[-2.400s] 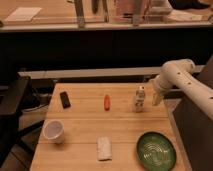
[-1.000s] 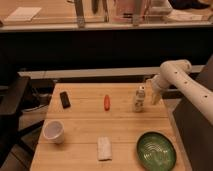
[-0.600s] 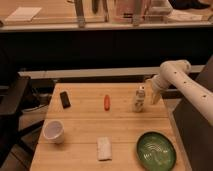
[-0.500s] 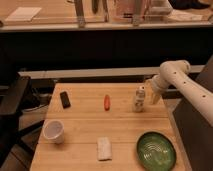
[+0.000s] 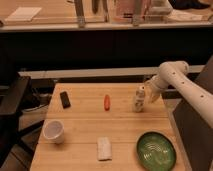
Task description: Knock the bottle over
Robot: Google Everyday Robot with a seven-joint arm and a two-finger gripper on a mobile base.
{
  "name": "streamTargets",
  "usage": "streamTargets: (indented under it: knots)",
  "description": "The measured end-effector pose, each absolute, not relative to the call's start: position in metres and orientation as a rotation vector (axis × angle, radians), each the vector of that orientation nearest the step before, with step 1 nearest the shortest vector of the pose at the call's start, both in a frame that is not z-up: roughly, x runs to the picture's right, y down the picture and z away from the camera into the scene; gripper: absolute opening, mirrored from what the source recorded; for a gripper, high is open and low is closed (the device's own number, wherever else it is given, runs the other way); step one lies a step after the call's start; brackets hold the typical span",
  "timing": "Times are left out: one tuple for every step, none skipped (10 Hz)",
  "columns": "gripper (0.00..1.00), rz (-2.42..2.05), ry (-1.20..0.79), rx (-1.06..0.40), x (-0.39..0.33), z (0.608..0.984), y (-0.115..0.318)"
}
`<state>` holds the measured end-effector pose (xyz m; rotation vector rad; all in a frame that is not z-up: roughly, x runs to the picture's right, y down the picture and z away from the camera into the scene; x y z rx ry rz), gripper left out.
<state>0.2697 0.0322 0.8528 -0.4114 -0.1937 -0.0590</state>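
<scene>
**A:** Where's the bottle in the camera view?

**B:** The bottle [image 5: 139, 99] stands upright near the right edge of the wooden table [image 5: 85, 125], toward the far side. It's pale and translucent, with a white cap on top and a light label with reddish-brown print.

**A:** And the gripper?

**B:** The gripper [image 5: 149, 93] sits just to the right of the bottle, at about the height of its upper half, at the end of a white arm [image 5: 187, 90] that reaches in from the right side. Gripper and bottle look very close, perhaps touching, though I can't say for sure that they meet.

**A:** Is the hand wide or narrow?

**B:** I cannot tell how it stands; it merges with the bottle's edge from this angle.

**A:** What else is on the table?

**B:** A small orange-red carrot-like object [image 5: 106, 102] lies left of the bottle, well apart from it. Further left, near the far left corner, is a small black object [image 5: 65, 98]. A white cup [image 5: 53, 131] stands upright at the near left. A white folded cloth [image 5: 104, 148] lies near the front edge, about midway across. A green plate [image 5: 156, 149] with a ribbed pattern sits at the near right, in front of the bottle.
</scene>
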Motion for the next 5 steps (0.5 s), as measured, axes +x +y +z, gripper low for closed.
streamTargets:
  knots:
    - [0.37, -0.064, -0.198, -0.411, 0.269, 0.855, 0.033]
    - [0.25, -0.068, -0.201, -0.410, 0.268, 0.857, 0.034]
    - [0.15, -0.075, -0.207, -0.408, 0.267, 0.858, 0.034]
    - [0.09, -0.081, -0.211, -0.407, 0.264, 0.858, 0.035]
    - [0.01, -0.106, -0.222, -0.401, 0.250, 0.855, 0.034]
